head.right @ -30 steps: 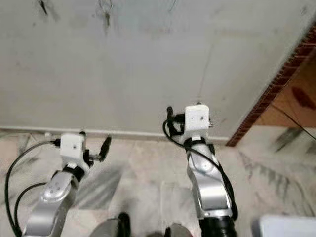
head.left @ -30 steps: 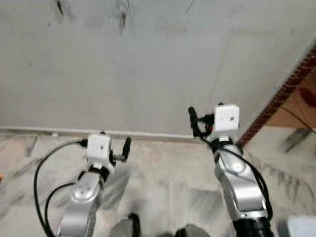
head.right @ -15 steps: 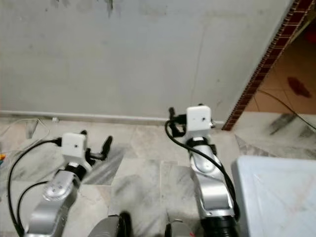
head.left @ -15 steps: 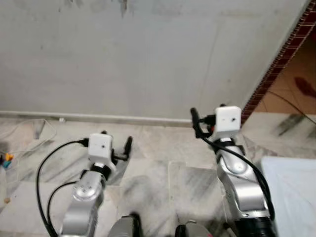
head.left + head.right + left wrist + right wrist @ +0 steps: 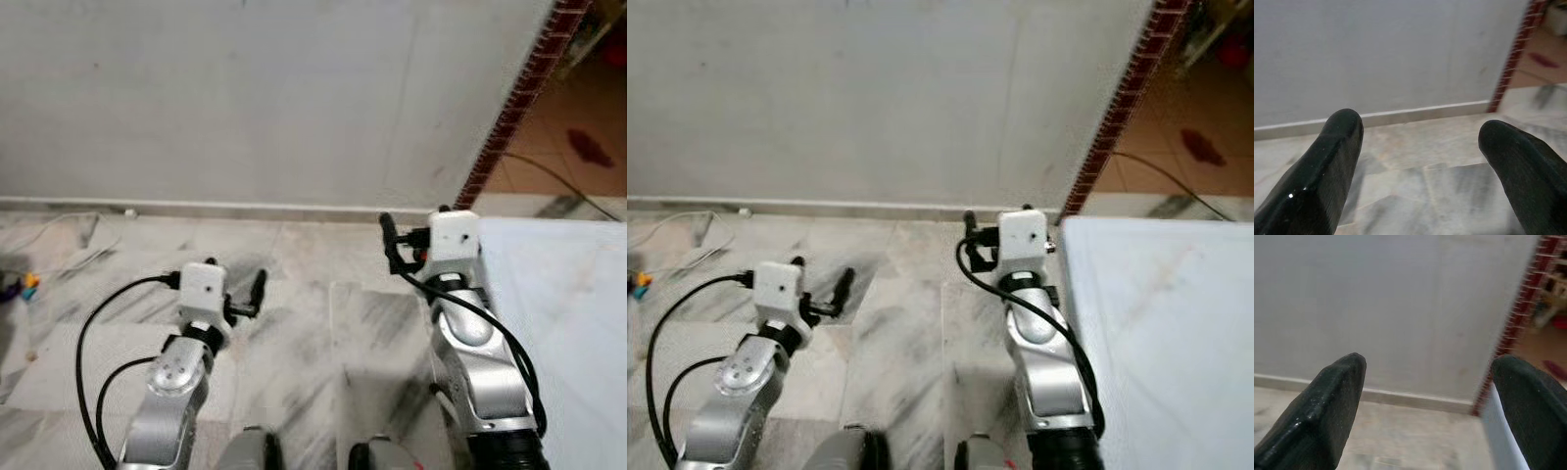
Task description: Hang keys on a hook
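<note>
Both arms are held out in front of me above the marble floor (image 5: 304, 323). My left gripper (image 5: 235, 282) is open, and in the left wrist view its two black fingertips (image 5: 1337, 142) stand wide apart with just floor and wall between them. My right gripper (image 5: 411, 233) is also open. Its fingertips (image 5: 1337, 391) frame the grey wall (image 5: 1400, 308) with nothing held. The right gripper hangs near the corner of a white table top (image 5: 568, 323).
A plain grey wall (image 5: 245, 98) with a white skirting (image 5: 196, 207) faces me. A red-brick door edge (image 5: 514, 103) at the right opens onto an orange tiled floor (image 5: 578, 147). A thin cable (image 5: 69, 240) and small coloured bits (image 5: 24, 284) lie on the floor at far left.
The whole picture has shifted: the wall has slid upward, more floor shows, and the white table top has come in at the right. Both arms keep their pose, grippers still open.
</note>
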Controlling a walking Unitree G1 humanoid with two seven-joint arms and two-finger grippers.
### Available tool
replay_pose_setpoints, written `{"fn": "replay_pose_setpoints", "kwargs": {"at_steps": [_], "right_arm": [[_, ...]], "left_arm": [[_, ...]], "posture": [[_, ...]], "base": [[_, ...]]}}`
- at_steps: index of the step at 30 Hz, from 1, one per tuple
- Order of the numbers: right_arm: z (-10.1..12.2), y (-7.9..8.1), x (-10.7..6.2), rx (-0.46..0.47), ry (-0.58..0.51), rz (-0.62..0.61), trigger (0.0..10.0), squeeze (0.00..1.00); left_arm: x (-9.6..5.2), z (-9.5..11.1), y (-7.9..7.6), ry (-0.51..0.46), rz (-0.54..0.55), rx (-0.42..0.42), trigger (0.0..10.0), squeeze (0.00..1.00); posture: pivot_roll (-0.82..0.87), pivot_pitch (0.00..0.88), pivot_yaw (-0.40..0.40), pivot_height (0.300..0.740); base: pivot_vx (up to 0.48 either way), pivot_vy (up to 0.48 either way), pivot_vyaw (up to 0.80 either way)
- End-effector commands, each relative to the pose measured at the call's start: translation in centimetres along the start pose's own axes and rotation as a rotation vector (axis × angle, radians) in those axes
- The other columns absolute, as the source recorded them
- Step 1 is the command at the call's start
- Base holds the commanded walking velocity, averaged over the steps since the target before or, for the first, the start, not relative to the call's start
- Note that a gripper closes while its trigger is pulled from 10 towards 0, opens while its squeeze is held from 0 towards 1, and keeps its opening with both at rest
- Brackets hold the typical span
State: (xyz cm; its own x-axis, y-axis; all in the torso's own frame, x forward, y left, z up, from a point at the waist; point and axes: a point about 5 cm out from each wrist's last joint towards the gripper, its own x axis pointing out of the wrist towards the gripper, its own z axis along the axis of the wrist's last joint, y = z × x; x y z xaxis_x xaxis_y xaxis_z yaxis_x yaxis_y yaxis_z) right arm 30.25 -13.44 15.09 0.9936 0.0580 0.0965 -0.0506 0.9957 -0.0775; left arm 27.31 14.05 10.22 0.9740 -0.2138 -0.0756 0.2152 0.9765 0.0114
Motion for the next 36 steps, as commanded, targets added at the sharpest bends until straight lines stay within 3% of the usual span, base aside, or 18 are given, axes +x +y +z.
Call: {"fn": "replay_pose_setpoints", "kwargs": {"at_steps": [1, 7, 36], "right_arm": [[0.21, 0.63, 0.07, 0.010, -0.009, 0.017, 10.0, 0.00], [0.10, 0.37, -0.06, 0.004, -0.010, 0.017, 10.0, 0.00], [0.17, 0.61, 0.07, 0.008, -0.018, 0.009, 10.0, 0.00]], "left_arm": [[-0.27, -0.25, 0.54, 0.011, 0.011, -0.006, 10.0, 0.00], [-0.08, 0.03, 0.80, 0.003, 0.018, -0.029, 10.0, 0.00], [0.09, 0.15, 0.83, 0.009, 0.005, -0.025, 10.0, 0.00]], "posture": [[-0.06, 0.183, 0.014, 0.740], [-0.06, 0.179, 0.016, 0.740], [-0.06, 0.181, 0.025, 0.740]], "base": [[0.000, 0.000, 0.00], [0.000, 0.051, 0.00], [0.000, 0.444, 0.00]]}}
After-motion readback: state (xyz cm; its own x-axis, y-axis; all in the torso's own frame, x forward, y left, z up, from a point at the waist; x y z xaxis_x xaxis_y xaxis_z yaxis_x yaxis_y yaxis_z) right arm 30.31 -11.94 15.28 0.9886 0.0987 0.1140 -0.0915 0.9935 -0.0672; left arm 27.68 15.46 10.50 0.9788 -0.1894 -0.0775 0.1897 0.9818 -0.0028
